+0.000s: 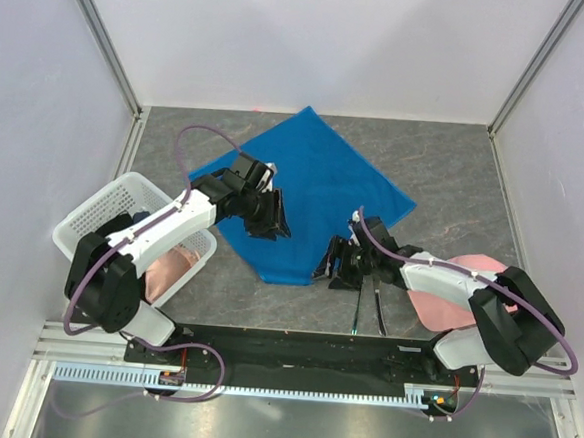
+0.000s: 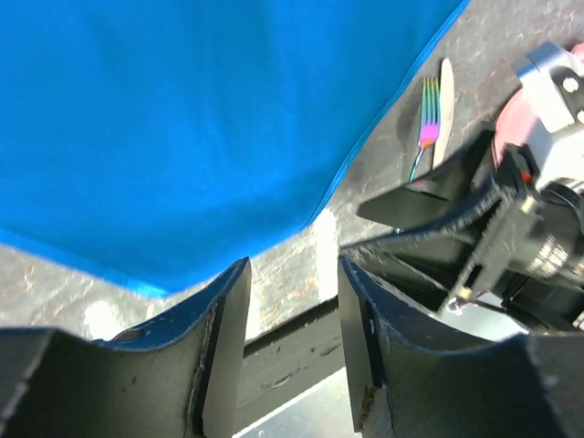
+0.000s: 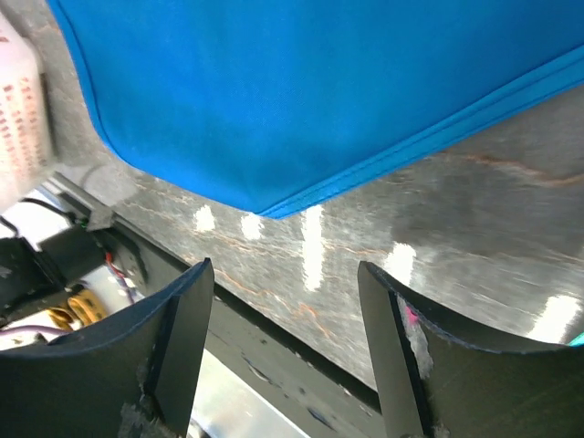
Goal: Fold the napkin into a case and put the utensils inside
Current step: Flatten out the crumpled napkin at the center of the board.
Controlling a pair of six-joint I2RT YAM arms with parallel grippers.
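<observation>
Bright blue square fabric napkin (image 1: 309, 195) spread flat on the grey stone-look table (image 1: 455, 180), the corner toward the arm bases tucked under; slim iridescent metal fork (image 2: 427, 123) and knife (image 2: 445, 96) side by side on the table, just right of that corner. Over the napkin's near-left edge, left gripper (image 2: 294, 274) has jaws apart, empty; right gripper (image 3: 285, 274) sits just off the near corner, jaws wide, nothing between.

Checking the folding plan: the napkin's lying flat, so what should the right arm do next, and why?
Probably ease the right gripper forward and down to pinch the near corner of the napkin. The napkin lies flat, that tucked-under corner sits just ahead of the open, empty jaws, and the fork and knife wait outside it.
</observation>
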